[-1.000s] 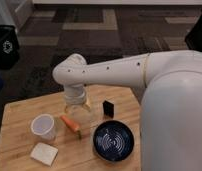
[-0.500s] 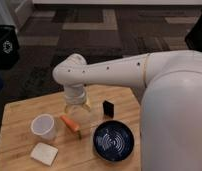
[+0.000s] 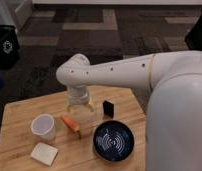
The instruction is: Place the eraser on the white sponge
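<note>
The eraser (image 3: 108, 108) stood at mid-frame on the table (image 3: 19, 115), just right of the gripper (image 3: 79, 109) and apart from it. I could not tell whether the gripper was apart or together. Nothing had shifted since the earlier frame. The eraser stood on end, its long axis near vertical.

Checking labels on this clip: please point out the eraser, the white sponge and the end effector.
eraser (image 3: 108, 108): camera view, middle of its black face.
white sponge (image 3: 44, 153): camera view, centre of its top.
end effector (image 3: 79, 110): camera view, its lower end, just left of the eraser.
</note>
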You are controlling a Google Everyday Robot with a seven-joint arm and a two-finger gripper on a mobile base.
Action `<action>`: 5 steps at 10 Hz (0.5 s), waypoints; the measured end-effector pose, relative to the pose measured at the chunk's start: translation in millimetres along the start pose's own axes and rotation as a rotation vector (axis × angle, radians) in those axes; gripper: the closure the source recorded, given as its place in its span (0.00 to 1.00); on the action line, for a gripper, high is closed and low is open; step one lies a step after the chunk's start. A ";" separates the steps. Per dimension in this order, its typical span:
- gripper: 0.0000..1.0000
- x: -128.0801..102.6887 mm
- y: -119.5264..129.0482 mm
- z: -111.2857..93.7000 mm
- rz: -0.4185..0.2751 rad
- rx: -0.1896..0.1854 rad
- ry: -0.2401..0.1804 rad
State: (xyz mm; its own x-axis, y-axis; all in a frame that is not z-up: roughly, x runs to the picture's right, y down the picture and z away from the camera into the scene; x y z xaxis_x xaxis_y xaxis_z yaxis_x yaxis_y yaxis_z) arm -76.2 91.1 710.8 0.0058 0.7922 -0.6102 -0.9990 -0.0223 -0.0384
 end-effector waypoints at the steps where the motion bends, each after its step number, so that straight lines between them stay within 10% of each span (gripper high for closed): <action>1: 0.35 -2.4 -4.5 1.6 0.006 -0.013 -0.008; 5: 0.35 -7.9 -34.1 17.1 0.042 -0.077 -0.017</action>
State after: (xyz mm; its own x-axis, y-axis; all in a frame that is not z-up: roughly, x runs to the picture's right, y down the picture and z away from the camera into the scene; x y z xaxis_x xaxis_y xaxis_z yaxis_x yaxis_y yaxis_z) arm -42.9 96.0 730.5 -0.0376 0.7996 -0.5993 -0.9920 -0.1022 -0.0741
